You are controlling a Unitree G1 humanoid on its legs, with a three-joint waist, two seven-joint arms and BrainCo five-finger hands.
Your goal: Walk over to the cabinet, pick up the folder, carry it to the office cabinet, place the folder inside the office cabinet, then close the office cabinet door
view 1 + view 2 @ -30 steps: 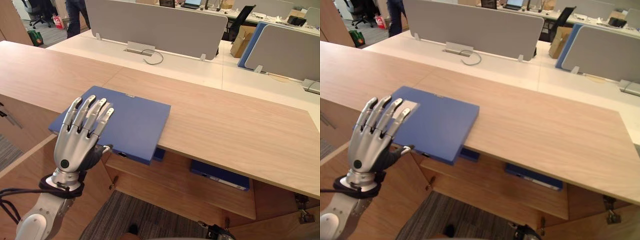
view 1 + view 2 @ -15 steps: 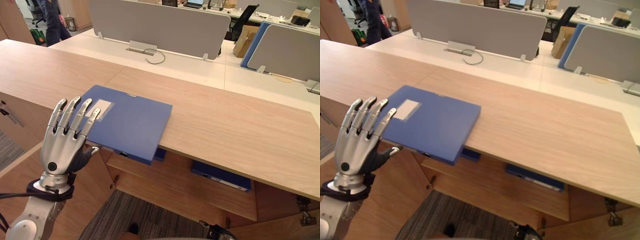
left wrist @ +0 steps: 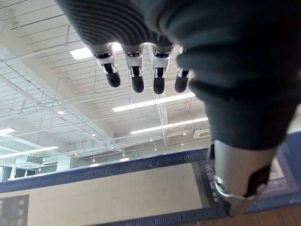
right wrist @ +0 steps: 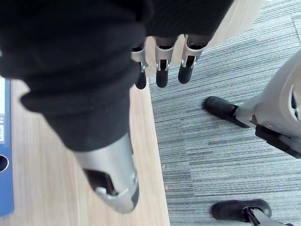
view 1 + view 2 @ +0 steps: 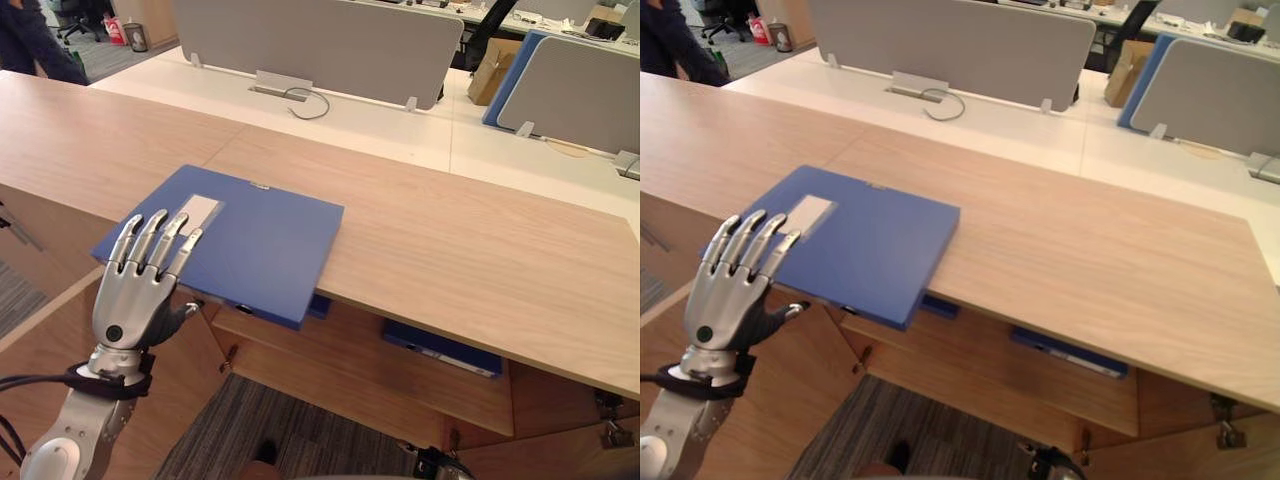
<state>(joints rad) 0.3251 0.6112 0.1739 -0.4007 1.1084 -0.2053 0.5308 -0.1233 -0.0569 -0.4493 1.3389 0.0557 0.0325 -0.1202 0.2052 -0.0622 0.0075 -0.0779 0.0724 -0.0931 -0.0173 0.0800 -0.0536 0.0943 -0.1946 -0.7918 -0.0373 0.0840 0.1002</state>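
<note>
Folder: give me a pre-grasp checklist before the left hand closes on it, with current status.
1. Folder lies flat on the cabinet top, its near edge overhanging the front: ok.
2. Nothing rests on the folder: ok.
3. Left hand open, fingers straight over the folder's near left corner, thumb apparently lower than the overhanging edge: ok.
4. Fingers touching the cover: cannot tell.
5. Right hand empty, fingers relaxed, free to support: ok.
6. Person at the far left background, well away from the folder: ok.
</note>
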